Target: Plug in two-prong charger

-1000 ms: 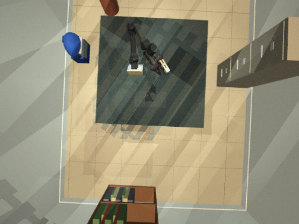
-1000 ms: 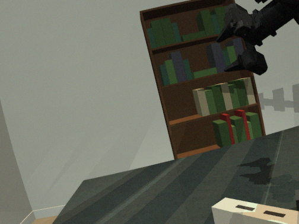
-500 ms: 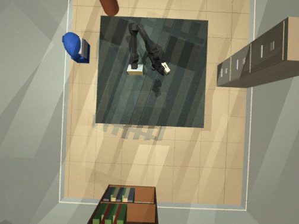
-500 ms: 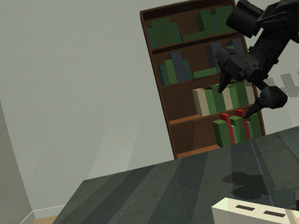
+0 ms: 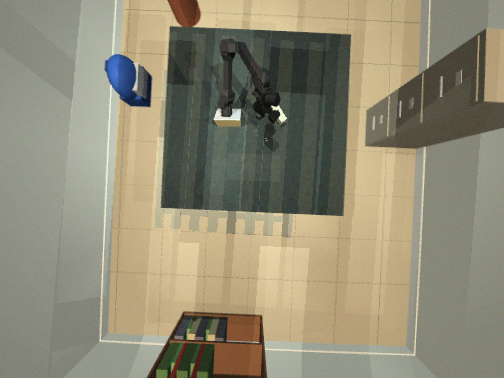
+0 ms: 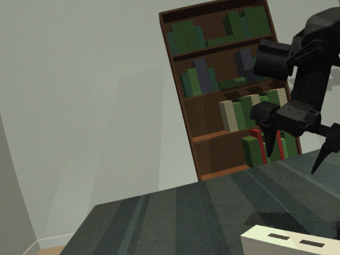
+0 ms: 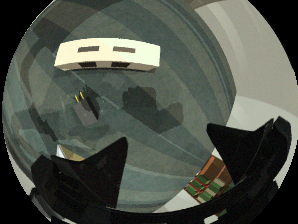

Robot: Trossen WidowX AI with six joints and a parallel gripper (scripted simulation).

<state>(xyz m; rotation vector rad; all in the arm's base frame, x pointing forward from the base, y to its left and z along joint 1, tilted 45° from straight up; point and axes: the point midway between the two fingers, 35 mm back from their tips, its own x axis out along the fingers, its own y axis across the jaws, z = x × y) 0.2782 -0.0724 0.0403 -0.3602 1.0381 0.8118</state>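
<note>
Charger point(image 7: 87, 111) lies prongs toward power strip point(image 7: 107, 54) point(image 6: 291, 240) point(image 5: 279, 115), long axis slanting; gripper point(image 7: 168, 135) point(image 6: 291, 165) wide, empty

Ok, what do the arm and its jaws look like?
The arm is black all over, with chunky rounded joints and straight links. The jaws are black too: two tapered, wedge-like fingers narrowing to points. I can make out no cable or marking on either.

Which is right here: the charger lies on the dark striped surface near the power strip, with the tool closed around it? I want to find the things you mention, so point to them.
The tool point(image 6: 291, 165) point(image 7: 168, 135) is open and apart from the charger point(image 7: 87, 111), as the wrist view shows; the rest stands.
</note>
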